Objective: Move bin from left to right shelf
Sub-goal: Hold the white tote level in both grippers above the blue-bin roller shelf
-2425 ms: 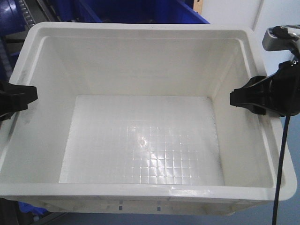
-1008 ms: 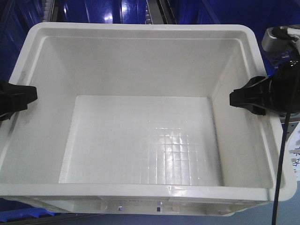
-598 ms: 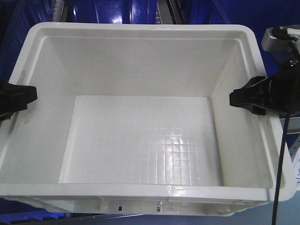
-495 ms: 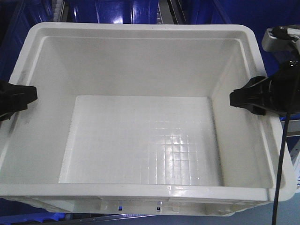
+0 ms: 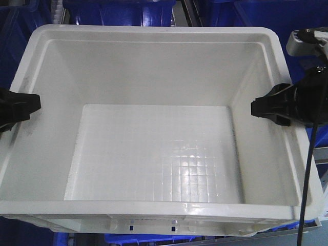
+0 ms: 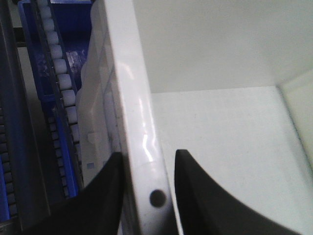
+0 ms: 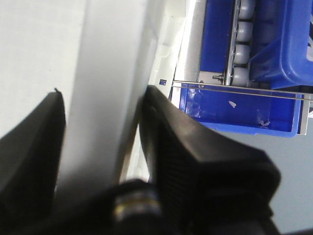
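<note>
Presently: white bin [image 5: 154,72] fills the front view, held between both arms. Its interior shows only a bare gridded floor, with glare on the squares near the front. Left gripper [image 6: 146,164] is clamped across the bin's left rim, one finger outside and one inside. Right gripper [image 7: 100,110] is clenched the same way on the right rim. Dark blue totes [image 5: 128,9] show beyond the far rim and under the near edge. Another blue tote [image 7: 244,110] sits beside shelf rollers [image 7: 242,49] in the right wrist view. Black cable [image 5: 306,184] hangs across the bin's near right corner.
</note>
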`<state>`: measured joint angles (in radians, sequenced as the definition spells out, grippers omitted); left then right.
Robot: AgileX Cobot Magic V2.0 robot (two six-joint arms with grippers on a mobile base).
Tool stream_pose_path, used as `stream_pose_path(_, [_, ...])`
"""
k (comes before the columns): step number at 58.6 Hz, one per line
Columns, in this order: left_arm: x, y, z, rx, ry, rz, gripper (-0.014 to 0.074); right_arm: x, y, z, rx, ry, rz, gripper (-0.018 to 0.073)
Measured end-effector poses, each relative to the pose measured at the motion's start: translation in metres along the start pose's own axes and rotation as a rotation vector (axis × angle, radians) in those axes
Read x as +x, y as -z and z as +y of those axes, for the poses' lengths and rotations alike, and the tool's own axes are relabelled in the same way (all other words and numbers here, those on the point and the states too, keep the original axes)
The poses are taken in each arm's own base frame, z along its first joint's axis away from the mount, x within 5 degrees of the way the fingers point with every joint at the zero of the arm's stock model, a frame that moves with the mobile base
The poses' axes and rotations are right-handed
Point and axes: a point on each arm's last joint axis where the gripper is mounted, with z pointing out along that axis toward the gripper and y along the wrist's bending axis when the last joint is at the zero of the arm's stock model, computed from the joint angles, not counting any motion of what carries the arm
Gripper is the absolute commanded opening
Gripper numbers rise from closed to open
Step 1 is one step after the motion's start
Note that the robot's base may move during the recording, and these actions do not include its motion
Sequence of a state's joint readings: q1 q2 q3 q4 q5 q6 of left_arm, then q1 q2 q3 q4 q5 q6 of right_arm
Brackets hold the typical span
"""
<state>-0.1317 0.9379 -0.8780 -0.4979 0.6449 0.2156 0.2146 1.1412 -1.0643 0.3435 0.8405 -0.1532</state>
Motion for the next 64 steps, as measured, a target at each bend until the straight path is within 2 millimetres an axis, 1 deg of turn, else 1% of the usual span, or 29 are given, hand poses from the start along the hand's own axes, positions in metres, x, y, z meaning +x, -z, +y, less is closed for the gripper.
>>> stream_pose_path(64, [0.0000,0.0000,0.0000,0.000,0.000,0.000,0.0000,0.0000,0.0000,-0.0001,0.001,0.001,0.000,-0.0004])
